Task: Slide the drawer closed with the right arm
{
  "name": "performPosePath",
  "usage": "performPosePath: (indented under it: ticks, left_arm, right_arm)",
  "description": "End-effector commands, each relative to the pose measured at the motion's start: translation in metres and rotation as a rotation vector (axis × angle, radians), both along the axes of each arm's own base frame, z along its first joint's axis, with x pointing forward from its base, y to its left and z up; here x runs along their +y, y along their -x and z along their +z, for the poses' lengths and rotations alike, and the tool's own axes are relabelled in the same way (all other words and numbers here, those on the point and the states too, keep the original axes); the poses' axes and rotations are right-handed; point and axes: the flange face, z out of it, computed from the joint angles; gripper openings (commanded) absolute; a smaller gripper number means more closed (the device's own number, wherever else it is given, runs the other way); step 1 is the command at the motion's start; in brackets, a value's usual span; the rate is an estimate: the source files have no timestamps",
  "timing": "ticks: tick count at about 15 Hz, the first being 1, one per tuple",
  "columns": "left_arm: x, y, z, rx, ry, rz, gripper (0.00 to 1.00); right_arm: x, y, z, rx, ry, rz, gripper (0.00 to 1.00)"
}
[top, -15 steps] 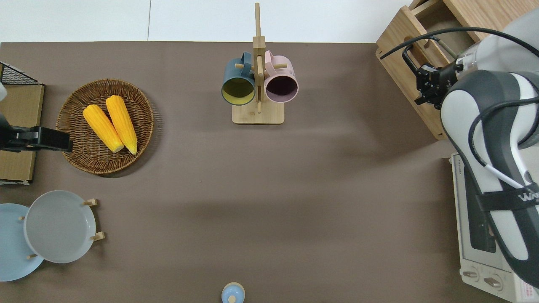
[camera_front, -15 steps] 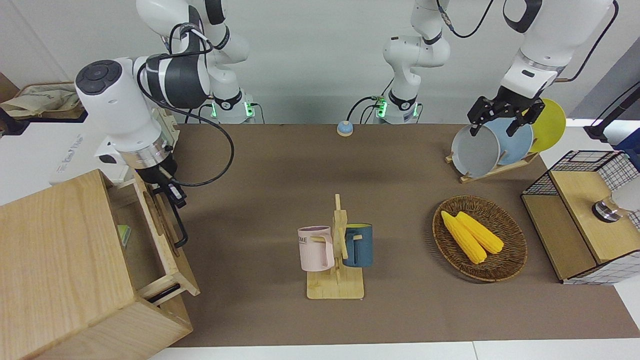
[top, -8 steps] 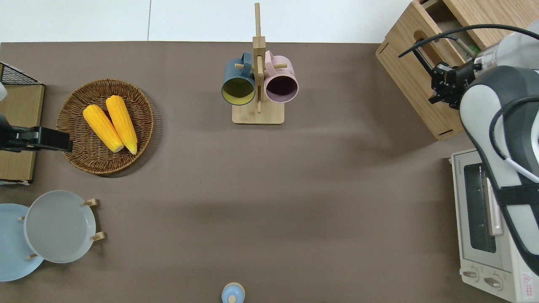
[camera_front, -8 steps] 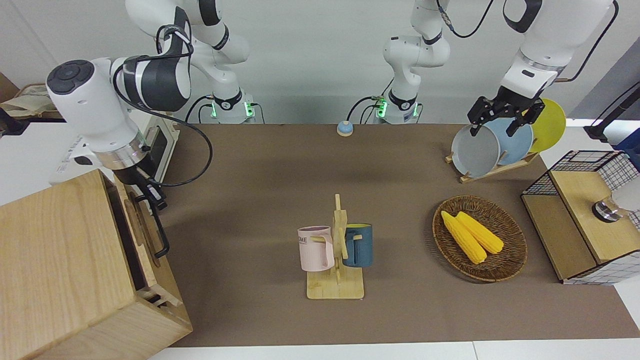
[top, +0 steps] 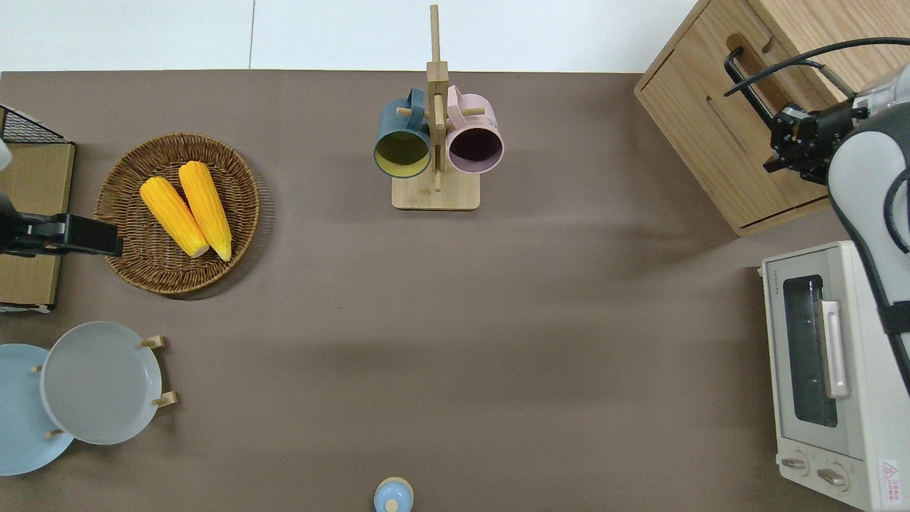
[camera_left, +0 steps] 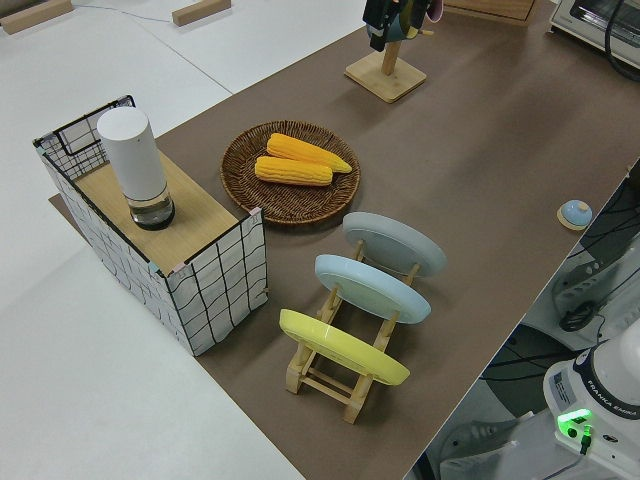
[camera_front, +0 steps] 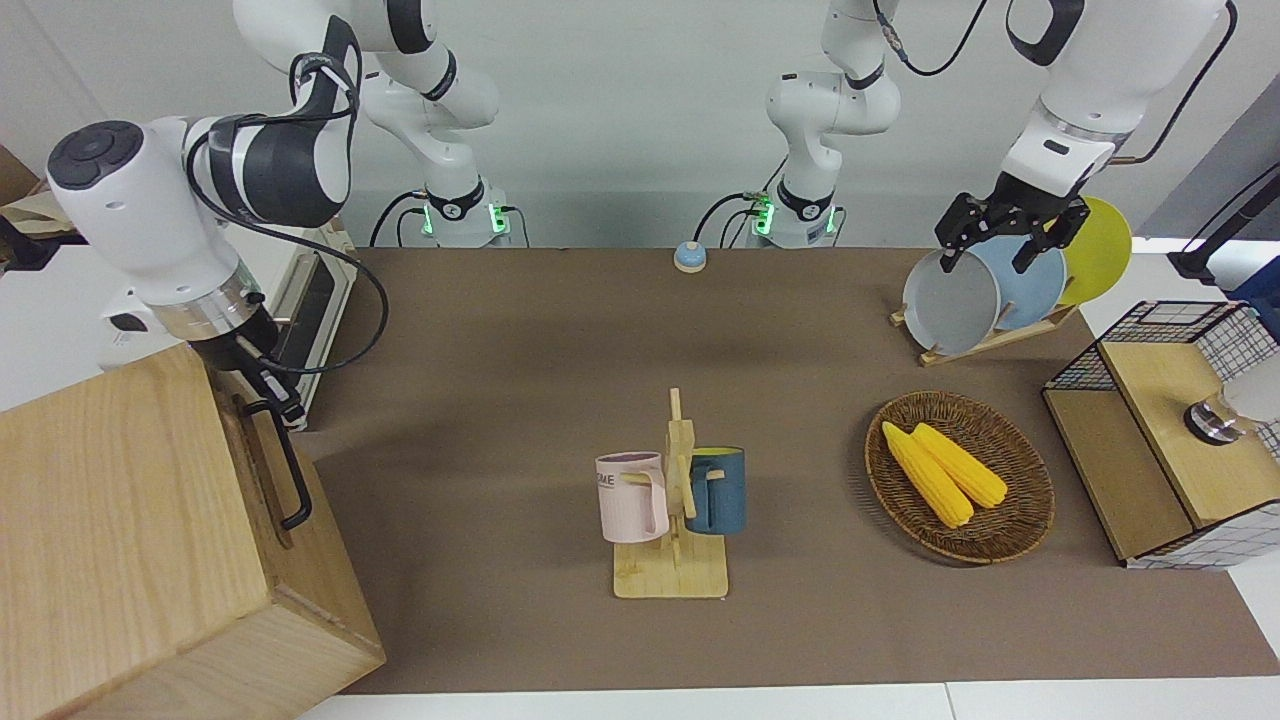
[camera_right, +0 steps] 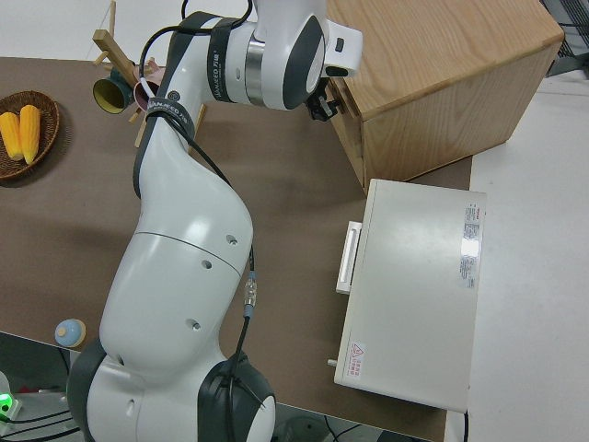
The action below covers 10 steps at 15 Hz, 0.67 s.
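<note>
Right gripper (top: 785,146) sits at the black handle (camera_front: 283,466); can't tell if fingers grip it. Drawer (top: 739,121) looks flush w/ the cabinet (camera_front: 120,520), so you should stop pushing, let go, back off straight. Left arm parked.

A brown mat covers the table (top: 540,341). The mug stand (top: 435,190) stands on it. Toward the left arm's end lie the wicker basket (top: 121,242) and plate rack (camera_front: 985,342); toward the right arm's end, the cabinet (top: 718,142) and toaster oven (top: 825,377).

"ME" (partial) on pink mug (camera_front: 631,497)
</note>
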Motion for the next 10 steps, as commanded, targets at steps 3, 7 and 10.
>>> performPosePath:
  ticks: [3,7,10]
  left_arm:
    - [0.0,-0.004,0.003,-0.008,-0.017,-0.006,1.0]
    - [0.0,-0.004,0.003,-0.008,-0.017,-0.006,1.0]
    - [0.0,-0.004,0.003,-0.008,-0.018,-0.006,1.0]
  right_arm:
    - [-0.016,-0.004,-0.001,-0.02,-0.009,0.015,0.0]
    - [0.001,-0.003,-0.002,-0.003,-0.016,0.027,0.0]
    - [0.024,-0.002,-0.002,0.008,-0.019,0.047,0.0]
